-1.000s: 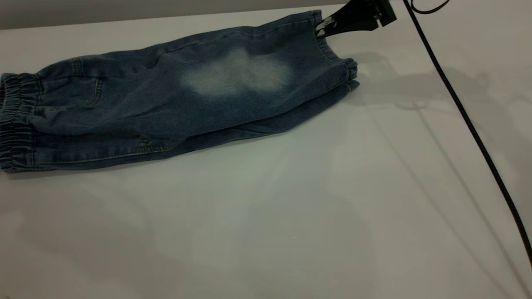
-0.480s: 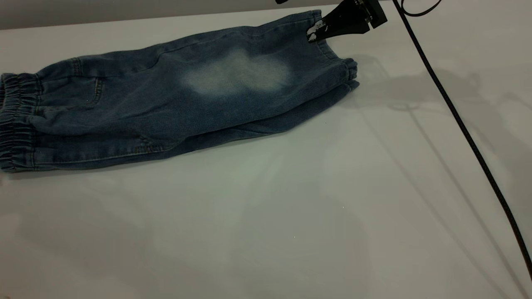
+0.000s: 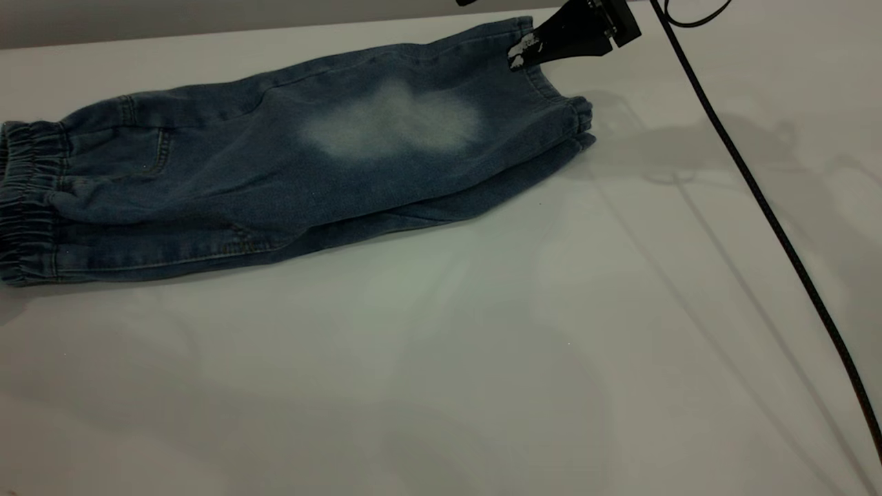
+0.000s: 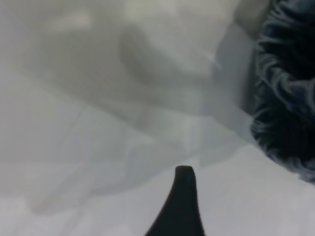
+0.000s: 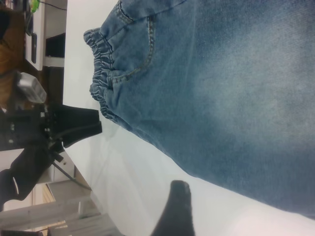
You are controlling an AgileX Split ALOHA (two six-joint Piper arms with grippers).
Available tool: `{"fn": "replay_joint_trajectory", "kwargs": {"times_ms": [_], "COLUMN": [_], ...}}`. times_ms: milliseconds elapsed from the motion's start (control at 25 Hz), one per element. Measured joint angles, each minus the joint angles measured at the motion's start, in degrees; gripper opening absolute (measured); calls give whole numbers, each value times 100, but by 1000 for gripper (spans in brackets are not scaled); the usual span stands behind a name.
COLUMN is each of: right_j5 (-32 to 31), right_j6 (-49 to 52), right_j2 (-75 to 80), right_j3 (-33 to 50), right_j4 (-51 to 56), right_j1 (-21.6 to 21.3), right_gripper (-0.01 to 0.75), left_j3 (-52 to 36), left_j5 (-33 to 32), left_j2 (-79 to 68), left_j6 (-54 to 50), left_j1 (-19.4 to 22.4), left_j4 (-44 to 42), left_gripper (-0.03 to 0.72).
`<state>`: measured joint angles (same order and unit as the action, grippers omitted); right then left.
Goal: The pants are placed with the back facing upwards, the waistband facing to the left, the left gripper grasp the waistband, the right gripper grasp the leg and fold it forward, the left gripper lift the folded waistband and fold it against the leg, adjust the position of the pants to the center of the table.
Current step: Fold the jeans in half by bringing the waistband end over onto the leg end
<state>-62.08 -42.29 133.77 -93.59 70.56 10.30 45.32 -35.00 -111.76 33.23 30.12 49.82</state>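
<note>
One pair of small blue denim pants (image 3: pixel 296 165) lies folded lengthwise on the white table (image 3: pixel 482 358), toward its 10 o'clock; ruched waistband (image 3: pixel 27 203) at 9 o'clock. The black scuffed-tip right gripper (image 3: pixel 524 49) hovers over the pale-patched leg (image 3: pixel 393 124) hem; finger opening: cannot tell. The black blocky left gripper (image 5: pixel 81 129) sits just beside the waistband, holding nothing; finger opening: cannot tell

The pants (image 3: pixel 296 165) lie flat on the white table (image 3: pixel 482 358), folded lengthwise, one leg stacked on the other; the gathered waistband (image 3: pixel 27 203) sits at the left edge of the exterior view; the upper leg (image 3: pixel 413 131) bears a pale faded patch, its stitched hem toward the far right.
</note>
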Motion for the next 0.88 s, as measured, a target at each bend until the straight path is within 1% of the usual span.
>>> {"fn": "replay_joint_trajectory", "kwargs": {"times_ms": [80,200,360,520,680,880], "right_j5": [-17,-17,-36,-36,-36,-36], "right_j6": [0,0,0,0,0,-14], "right_j2": [0,0,0,0,0,0], "right_j3": [0,0,0,0,0,0], "right_j4": [0,0,0,0,0,0], "right_j1": [0,0,0,0,0,0], "right_gripper": [582,582,582,582,582,582], "left_j3": [3,3,3,3,3,3], "left_j5": [-117,94,273,171,347,429], "left_j2": [7,7,-54,-252,-312,-312], "left_j6": [320,687,1156,1772,2263,2661], "left_j1": [0,0,0,0,0,0], "left_j4": [32,146,709,1383,1976,2486], "left_gripper": [605,600,596,594,594,594]}}
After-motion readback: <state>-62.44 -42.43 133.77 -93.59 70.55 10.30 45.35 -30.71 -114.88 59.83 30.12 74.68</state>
